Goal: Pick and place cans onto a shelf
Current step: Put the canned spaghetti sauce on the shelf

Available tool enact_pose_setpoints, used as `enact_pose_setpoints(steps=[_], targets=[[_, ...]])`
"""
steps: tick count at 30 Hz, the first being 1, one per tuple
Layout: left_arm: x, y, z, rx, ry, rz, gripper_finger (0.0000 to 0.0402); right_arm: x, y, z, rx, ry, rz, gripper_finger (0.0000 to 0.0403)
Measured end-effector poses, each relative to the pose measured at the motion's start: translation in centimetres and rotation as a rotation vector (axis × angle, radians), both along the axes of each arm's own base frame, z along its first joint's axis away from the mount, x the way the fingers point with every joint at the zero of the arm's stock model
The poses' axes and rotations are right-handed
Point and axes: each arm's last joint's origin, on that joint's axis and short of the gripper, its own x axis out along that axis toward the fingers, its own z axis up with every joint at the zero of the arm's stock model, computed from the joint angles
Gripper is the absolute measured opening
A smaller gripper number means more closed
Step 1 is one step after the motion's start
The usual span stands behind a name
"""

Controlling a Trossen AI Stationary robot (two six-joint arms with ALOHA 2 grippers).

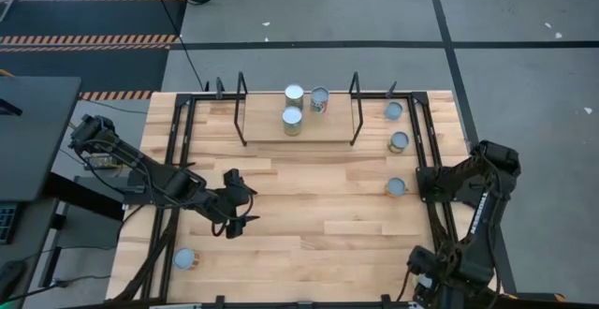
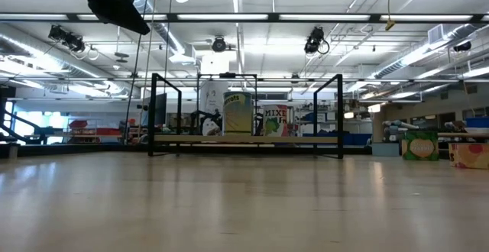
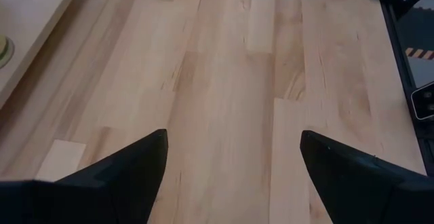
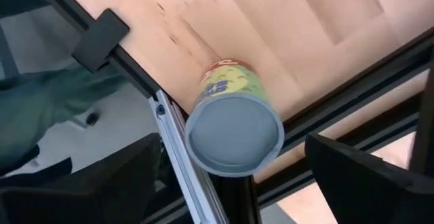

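Standing on the shelf (image 1: 299, 129) by the table's far edge, three cans (image 1: 293, 120), left gripper (image 1: 235, 204) wide open, empty, mid-table, right gripper (image 4: 230, 183) open, empty, near corner.

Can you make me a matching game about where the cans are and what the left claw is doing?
Things:
1. bunch of three cans
2. lone can
3. line of three cans
4. left gripper

Places or states:
A. open, over bare table wood
B. on the shelf
C. along the table's right side
D. table corner on the left arm's side

Pairs: 1-B, 2-D, 3-C, 4-A
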Motion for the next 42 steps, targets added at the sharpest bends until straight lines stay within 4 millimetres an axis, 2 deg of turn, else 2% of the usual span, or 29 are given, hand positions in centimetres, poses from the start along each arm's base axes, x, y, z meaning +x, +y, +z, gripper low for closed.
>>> enact_pose_setpoints(steps=[8, 29, 34, 42], targets=[[0.0, 0.0, 0.0, 0.000, 0.000, 0.000, 0.0341, -0.2, 0.2, -2.1, 0.053, 0.001, -0.009, 0.0374], [0.0, 0.0, 0.0, 0.001, 0.000, 0.000, 0.0341, -0.8, 0.7, -2.3, 0.064, -0.017, 0.025, 0.0374], [0.0, 0.0, 0.0, 0.001, 0.000, 0.000, 0.0341, -0.7, 1.0, -3.6, 0.022, 0.032, 0.049, 0.0374], [0.0, 0.0, 0.0, 0.000, 0.000, 0.000, 0.0341, -0.6, 1.1, -3.6, 0.017, 0.021, 0.045, 0.0373]])
